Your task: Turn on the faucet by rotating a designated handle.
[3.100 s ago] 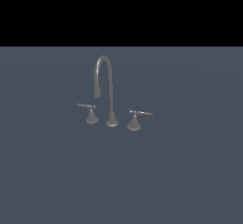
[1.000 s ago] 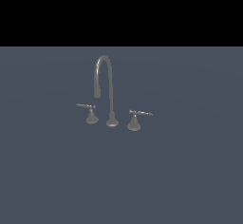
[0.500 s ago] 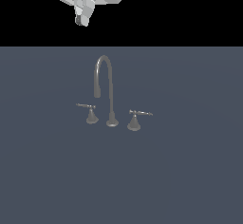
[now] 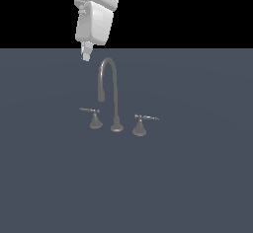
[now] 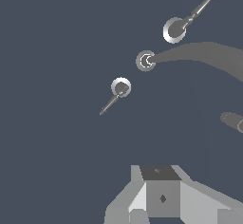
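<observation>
The hand (image 4: 86, 55) hangs high above the desk (image 4: 197, 187), up and off to the exterior view's left of the spout (image 4: 109, 74), touching nothing. Can't tell if it's open or closed: outside you only see one pale tip poking out below the white body, and the wrist view just shows blocky grey bits at the edge.

The faucet (image 4: 116, 126) sits mid-desk, spout base between two levers. The handle (image 4: 94, 117) is the smaller one on the exterior view's left, thin rod pointing left, away from the spout (the longer-levered one (image 4: 142, 123) is on the other side).

My guess is it's up high so it can drop straight onto that rod clear of the arch. Nothing's turned yet, I'd say.
</observation>
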Controlling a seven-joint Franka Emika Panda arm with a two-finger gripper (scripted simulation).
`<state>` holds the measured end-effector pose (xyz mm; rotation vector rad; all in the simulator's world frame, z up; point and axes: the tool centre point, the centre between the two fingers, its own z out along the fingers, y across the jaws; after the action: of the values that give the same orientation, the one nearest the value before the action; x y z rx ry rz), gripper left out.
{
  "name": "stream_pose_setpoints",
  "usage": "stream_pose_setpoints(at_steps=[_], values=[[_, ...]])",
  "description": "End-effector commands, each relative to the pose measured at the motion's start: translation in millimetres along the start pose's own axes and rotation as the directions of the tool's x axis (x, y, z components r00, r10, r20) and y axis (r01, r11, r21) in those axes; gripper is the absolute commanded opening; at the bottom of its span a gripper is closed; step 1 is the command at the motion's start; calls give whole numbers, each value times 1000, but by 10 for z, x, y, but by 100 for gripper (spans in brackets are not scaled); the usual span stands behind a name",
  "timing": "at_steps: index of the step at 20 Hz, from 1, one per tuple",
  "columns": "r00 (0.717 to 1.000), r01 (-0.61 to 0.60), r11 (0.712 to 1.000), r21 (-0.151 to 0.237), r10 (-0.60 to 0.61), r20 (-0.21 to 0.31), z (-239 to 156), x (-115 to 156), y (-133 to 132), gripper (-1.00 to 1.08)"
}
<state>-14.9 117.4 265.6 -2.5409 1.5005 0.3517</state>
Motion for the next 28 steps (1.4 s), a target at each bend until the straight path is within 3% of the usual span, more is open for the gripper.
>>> stream_pose_setpoints(at_steps=[1,6,11,21,28], values=[[997,-83,997,-2,83,-10,202,63,-116,-100],[970,-240,971,-1,239,-44,602,197,-311,-100],[919,-384,923,18,383,-93,994,336,-472,-100],[780,-587,802,107,596,-188,1635,584,-696,-100],[717,-642,750,160,661,-220,1852,674,-769,-100]])
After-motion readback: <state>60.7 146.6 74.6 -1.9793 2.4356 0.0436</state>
